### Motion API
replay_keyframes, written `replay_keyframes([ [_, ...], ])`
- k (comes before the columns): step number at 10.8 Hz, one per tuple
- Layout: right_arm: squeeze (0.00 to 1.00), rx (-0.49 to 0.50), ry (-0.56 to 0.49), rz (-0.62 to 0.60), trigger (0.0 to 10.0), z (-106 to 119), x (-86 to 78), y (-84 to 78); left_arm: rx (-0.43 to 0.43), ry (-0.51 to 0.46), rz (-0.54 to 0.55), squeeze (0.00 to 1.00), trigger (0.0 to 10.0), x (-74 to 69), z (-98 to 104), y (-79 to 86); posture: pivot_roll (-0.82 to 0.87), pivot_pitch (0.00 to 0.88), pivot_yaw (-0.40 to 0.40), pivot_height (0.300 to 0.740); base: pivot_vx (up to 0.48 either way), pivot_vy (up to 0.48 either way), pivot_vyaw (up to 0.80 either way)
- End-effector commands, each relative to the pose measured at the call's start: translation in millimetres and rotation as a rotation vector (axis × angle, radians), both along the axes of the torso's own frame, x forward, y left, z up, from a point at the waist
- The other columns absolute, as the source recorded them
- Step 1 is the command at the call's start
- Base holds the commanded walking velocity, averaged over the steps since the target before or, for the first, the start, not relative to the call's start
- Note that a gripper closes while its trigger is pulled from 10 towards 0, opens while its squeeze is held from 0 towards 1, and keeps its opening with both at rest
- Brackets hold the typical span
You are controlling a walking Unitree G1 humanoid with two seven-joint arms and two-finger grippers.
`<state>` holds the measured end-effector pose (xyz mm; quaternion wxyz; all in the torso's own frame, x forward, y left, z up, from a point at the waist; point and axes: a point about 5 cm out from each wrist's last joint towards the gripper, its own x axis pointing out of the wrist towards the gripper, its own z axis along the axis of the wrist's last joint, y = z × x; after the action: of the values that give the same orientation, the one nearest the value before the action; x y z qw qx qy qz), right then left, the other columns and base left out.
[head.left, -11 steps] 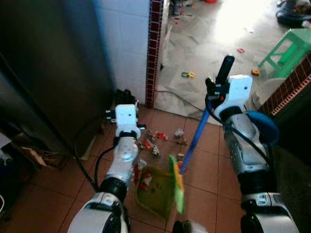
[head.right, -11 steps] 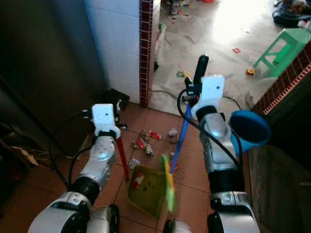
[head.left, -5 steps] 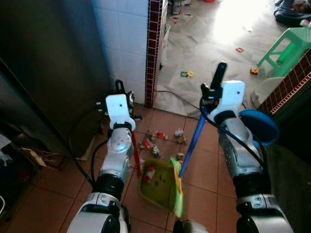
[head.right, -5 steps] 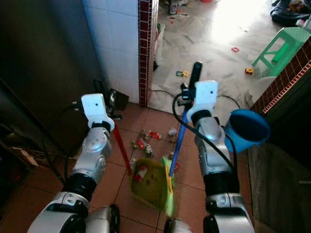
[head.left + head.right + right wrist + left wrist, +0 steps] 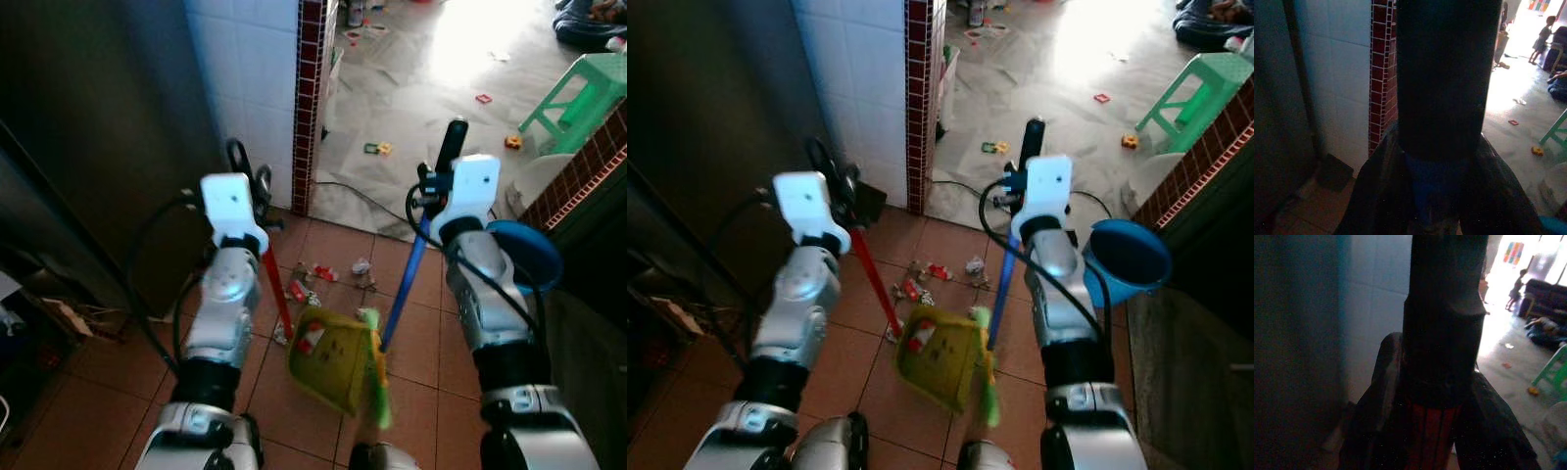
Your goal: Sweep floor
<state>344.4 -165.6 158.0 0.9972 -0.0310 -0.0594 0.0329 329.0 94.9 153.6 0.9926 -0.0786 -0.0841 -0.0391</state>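
Note:
My left gripper point(image 5: 249, 170) is shut on the red handle point(image 5: 275, 294) of a yellow-green dustpan point(image 5: 336, 352), which stands tilted on the brown tile floor with scraps of litter point(image 5: 311, 339) in it. My right gripper point(image 5: 437, 183) is shut on a broom's blue handle point(image 5: 404, 290), just below its black grip point(image 5: 452, 143). The green broom head point(image 5: 376, 390) sits at the dustpan's right edge. Loose litter point(image 5: 319, 275) lies on the tiles just beyond the pan. In the left wrist view, black fingers point(image 5: 1385, 391) flank the red handle.
A white tiled wall with a red-tile corner point(image 5: 313, 88) stands ahead; a dark cabinet point(image 5: 88, 147) is at left. A blue bucket stands by my right arm beside a low brick wall point(image 5: 588, 166). A green stool point(image 5: 580, 86), more litter point(image 5: 378, 149) and a distant person point(image 5: 1543, 30) are in the bright room.
My left gripper has risen and drawn to the left, tipping the dustpan up and shifting it right. The broom head has slid right along the pan's edge.

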Motion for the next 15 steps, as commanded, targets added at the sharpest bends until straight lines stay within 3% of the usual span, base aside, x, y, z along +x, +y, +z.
replay_keyframes([
  [1, 0.00, 0.018, -0.012, 0.005, 10.0, 1.3, -3.8, 0.3, -0.064, -0.047, -0.044, 0.00, 10.0, -4.5, 13.4, -1.1, 0.01, 0.067, -0.027, 0.740, 0.000, 0.000, 0.00],
  [2, 0.00, 0.053, 0.010, 0.010, 10.0, -5.8, -9.3, 2.5, -0.078, -0.030, -0.030, 0.00, 10.0, -11.5, 9.8, 5.6, 0.00, 0.059, -0.010, 0.740, 0.000, 0.000, 0.00],
  [3, 0.00, 0.025, 0.015, 0.050, 10.0, -8.6, -13.2, 6.0, -0.058, -0.014, -0.044, 0.00, 10.0, -19.2, 5.7, 9.5, -0.01, 0.051, 0.002, 0.740, 0.000, 0.000, 0.00],
  [5, 0.00, 0.088, 0.008, -0.020, 10.0, -6.7, -12.5, -8.4, 0.005, 0.034, -0.004, 0.00, 10.0, -25.2, -6.8, 21.2, -0.01, 0.052, -0.005, 0.740, 0.000, 0.000, 0.00],
  [8, 0.00, 0.085, 0.003, -0.092, 10.0, -3.1, -10.0, -20.7, 0.020, 0.036, 0.009, 0.00, 10.0, -27.6, -3.6, 21.5, 0.00, 0.049, -0.009, 0.740, 0.000, 0.000, 0.00],
  [11, 0.00, 0.095, 0.008, -0.095, 10.0, -8.4, -12.1, -17.2, 0.021, 0.045, 0.029, 0.00, 10.0, -26.8, -1.8, 32.1, 0.00, 0.039, 0.005, 0.740, 0.000, 0.000, -0.80],
  [15, 0.00, 0.091, 0.003, -0.111, 10.0, -8.7, -14.8, -25.3, 0.010, 0.042, 0.001, 0.00, 10.0, -25.5, 0.8, 23.4, -0.01, 0.044, 0.010, 0.740, 0.000, 0.000, -0.76],
])
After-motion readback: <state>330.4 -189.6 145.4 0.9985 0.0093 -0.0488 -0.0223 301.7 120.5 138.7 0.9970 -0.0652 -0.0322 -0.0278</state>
